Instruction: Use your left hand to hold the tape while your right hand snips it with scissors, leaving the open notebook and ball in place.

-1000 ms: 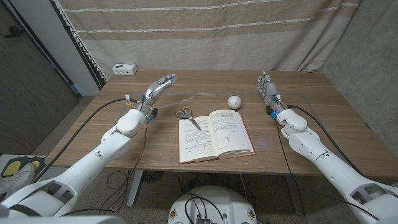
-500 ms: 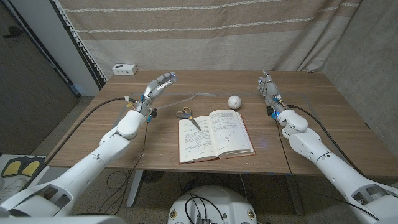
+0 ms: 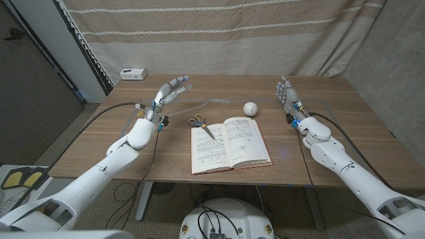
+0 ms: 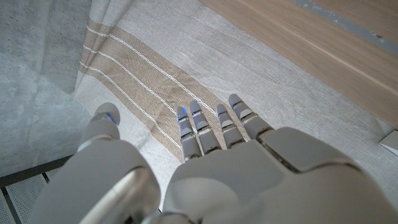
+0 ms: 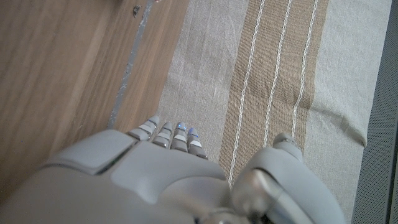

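Tape (image 3: pixel 202 103): a thin clear strip lying flat on the table (image 3: pixel 133 143), past the scissors, well apart from your fingers on both sides.
Left hand (image 3: pixel 167 95): up over the table, fingers (image 3: pixel 180 82) spread apart and holding nothing. The tape lies just to the right of it, lower down, not touched.
Right hand (image 3: pixel 287 95): up near the table's right side, fingers straight and close side by side, holding nothing.
Scissors (image 3: pixel 199 123): flat on the table, blades touching the notebook's left page.
Notebook (image 3: pixel 230 144): open, in the middle.
Ball (image 3: pixel 250 108): white, just behind the notebook, right of the tape.
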You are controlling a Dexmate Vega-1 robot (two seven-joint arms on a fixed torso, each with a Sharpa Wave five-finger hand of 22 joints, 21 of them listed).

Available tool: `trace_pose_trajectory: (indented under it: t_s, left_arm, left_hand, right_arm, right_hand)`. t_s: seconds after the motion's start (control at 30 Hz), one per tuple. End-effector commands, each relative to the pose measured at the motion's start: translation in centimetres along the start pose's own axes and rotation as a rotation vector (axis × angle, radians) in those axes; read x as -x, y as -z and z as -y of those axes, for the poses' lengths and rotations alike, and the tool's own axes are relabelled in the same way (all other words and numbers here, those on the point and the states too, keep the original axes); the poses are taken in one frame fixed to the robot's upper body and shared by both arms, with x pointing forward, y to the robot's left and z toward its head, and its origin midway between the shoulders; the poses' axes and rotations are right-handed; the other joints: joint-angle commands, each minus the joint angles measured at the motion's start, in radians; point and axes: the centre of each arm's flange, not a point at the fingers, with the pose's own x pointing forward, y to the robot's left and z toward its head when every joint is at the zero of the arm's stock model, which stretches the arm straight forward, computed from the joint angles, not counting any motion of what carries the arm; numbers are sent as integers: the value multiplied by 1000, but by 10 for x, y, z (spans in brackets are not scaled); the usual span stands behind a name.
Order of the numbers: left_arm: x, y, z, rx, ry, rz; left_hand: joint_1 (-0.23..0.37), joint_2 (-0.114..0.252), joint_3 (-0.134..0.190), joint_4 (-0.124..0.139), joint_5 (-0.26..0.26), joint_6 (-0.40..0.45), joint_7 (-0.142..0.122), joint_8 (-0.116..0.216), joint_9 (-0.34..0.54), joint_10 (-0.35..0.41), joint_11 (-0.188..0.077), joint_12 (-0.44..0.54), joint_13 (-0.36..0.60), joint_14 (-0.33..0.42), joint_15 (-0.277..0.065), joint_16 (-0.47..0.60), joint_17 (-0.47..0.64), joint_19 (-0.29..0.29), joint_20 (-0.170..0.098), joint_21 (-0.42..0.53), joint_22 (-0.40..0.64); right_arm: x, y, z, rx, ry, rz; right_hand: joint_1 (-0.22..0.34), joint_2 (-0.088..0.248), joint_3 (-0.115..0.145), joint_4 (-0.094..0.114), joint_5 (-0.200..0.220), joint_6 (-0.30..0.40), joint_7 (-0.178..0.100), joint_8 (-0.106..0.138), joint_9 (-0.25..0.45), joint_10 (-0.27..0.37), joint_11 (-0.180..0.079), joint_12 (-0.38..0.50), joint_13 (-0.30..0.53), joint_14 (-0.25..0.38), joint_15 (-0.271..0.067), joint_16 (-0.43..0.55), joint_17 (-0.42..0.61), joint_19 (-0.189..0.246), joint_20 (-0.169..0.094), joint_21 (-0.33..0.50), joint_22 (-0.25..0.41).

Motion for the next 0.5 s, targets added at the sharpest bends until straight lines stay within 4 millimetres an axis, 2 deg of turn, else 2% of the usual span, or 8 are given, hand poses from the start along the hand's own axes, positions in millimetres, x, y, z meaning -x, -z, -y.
trace_pose_trajectory:
  t_s: [0.03,0.17,0.27,0.33,0.43,0.5]
  left_arm:
    - [2,-14,6,-102,13,42]
    - [6,-18,8,-118,-17,59]
    - [10,-18,9,-127,-43,66]
    - [11,-19,9,-145,-44,74]
    - [13,-20,8,-170,-63,98]
    - [13,-21,6,-190,-64,111]
  left_hand:
    - [11,-4,-5,2,10,19,-1,10,2,25,-2,10,5,16,-172,3,4,8,-105,4,2]
    - [8,-7,-11,5,15,19,-15,6,1,40,-5,14,6,31,-172,6,4,14,-105,5,2]
    - [-22,-18,-35,17,24,-8,-30,-11,1,57,-12,17,7,55,-173,10,6,23,-105,5,3]
    - [-37,-19,-50,21,34,39,-23,3,2,76,-12,21,8,68,-175,10,7,27,-107,4,3]
    - [-43,-19,-59,22,43,64,-25,8,2,92,-8,25,8,80,-177,10,7,37,-112,6,2]
    - [-43,-17,-67,19,55,109,-24,21,2,113,-10,30,8,95,-179,10,7,46,-115,6,2]
  right_arm:
    - [4,-2,7,1,-10,5]
    - [4,-2,8,-5,-11,5]
    - [5,-1,7,1,-11,10]
    - [6,-1,5,-7,-6,9]
    - [8,-1,4,5,-10,12]
    - [9,-2,3,8,-7,17]
  right_hand:
    - [10,5,-7,0,8,7,2,3,5,3,-6,5,4,-3,-6,4,2,-8,0,1,2]
    - [12,6,-7,0,10,7,2,3,5,3,-9,5,4,-5,-9,3,2,-9,-1,1,2]
    - [13,7,-8,-1,11,8,-2,3,5,0,-16,4,4,-5,-10,3,1,-10,0,0,2]
    - [14,7,-8,-2,12,9,-3,3,5,2,-15,5,4,-4,-13,3,1,-5,-4,2,2]
    - [17,8,-9,-3,13,12,-6,4,5,6,-22,6,4,2,-15,5,1,2,-5,5,2]
    - [18,8,-9,-4,14,13,-8,4,4,6,-24,6,4,2,-17,5,1,3,-5,5,2]
